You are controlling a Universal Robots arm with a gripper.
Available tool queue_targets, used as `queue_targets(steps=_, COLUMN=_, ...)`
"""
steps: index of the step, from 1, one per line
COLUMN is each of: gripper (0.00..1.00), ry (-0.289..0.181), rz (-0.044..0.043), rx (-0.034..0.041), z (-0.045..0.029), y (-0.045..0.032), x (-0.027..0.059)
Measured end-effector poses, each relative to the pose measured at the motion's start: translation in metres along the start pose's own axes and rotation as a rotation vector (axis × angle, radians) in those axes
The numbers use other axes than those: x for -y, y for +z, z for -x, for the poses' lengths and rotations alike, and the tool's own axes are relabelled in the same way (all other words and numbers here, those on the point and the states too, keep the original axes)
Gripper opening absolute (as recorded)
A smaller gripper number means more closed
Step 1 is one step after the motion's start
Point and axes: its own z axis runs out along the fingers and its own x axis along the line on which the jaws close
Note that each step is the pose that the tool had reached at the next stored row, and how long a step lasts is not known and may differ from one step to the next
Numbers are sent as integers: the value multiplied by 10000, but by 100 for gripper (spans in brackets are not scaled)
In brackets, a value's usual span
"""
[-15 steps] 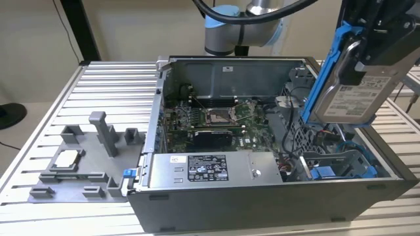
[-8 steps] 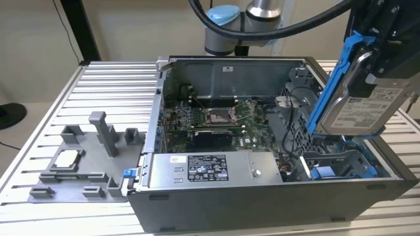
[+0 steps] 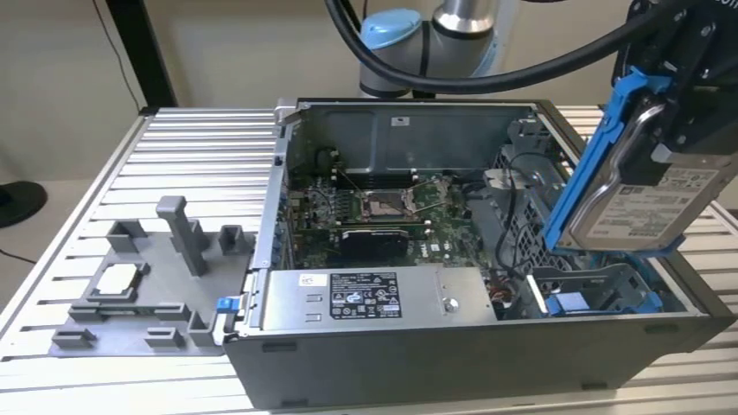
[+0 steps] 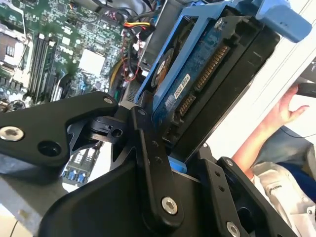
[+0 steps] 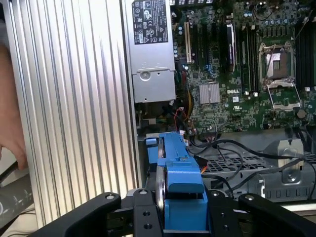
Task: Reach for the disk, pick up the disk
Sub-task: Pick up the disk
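A ribbed metal table of long silver slats takes up most of the exterior view, its far edge meeting a plain beige wall. A black post stands upright against that wall, just past the table's far corner on the exterior view's left. Beyond the table's edge on that same side lies a pale floor with a dark round foot resting on it (part of it is cut off). The light is soft and even.
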Motion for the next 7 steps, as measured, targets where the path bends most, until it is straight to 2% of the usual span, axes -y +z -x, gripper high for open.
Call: queue_targets(steps=7, gripper=0, ry=0, rz=0, rx=-1, z=-10, y=1, x=1)
